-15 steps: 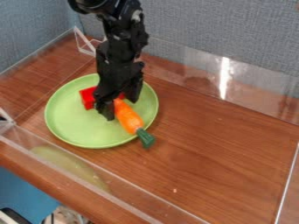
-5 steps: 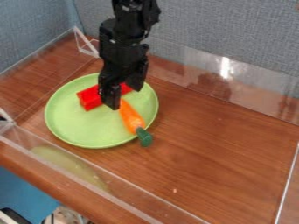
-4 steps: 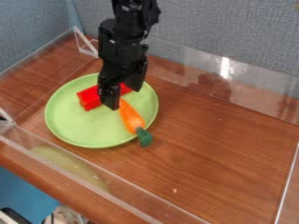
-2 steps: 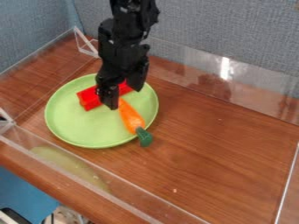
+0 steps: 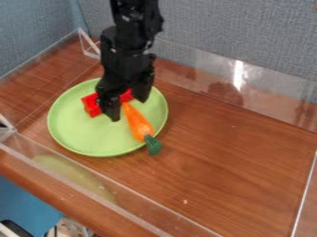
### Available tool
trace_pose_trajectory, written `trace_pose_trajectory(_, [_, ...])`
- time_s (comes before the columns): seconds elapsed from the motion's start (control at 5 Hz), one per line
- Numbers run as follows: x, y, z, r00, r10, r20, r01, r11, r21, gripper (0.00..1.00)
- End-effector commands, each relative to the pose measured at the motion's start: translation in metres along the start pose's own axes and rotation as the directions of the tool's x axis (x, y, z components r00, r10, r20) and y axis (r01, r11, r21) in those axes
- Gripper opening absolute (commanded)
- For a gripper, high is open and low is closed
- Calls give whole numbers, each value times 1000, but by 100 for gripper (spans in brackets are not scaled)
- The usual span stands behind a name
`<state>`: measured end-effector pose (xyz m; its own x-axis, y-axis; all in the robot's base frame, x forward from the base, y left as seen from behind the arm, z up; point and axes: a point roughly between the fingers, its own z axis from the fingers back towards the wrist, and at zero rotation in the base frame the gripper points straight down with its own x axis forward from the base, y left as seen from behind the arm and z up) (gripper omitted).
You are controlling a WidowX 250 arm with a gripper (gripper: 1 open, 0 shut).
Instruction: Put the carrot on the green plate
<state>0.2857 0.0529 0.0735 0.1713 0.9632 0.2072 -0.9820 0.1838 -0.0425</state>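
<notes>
Brown wood table (image 5: pixel 235 139), clear acrylic walls (image 5: pixel 266 79); tool (image 5: pixel 121 104) wide open, empty, above carrot (image 5: pixel 137 123).

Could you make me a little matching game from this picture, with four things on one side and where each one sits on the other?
Things:
1. carrot
2. red block
3. green plate
4. gripper

Places:
A. flat on the wooden table
B. on the plate's far left part
C. above the plate, jaws open
D. lying across the plate's right rim, green end off it

Pairs: 1-D, 2-B, 3-A, 4-C
</notes>
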Motion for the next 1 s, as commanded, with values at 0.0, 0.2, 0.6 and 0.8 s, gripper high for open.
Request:
trace_pose_trajectory(0.0, [-4, -12, 22, 1000, 8, 24, -7, 998, -61, 100])
trace_pose_trajectory(0.2, [-11, -11, 23, 998, -59, 25, 60, 996, -73, 100])
trace_pose_trajectory(0.6, [-22, -12, 20, 990, -136, 32, 138, 987, -80, 100])
trace_pose_trajectory(0.8, [-25, -13, 18, 989, -146, 36, 149, 986, -78, 100])
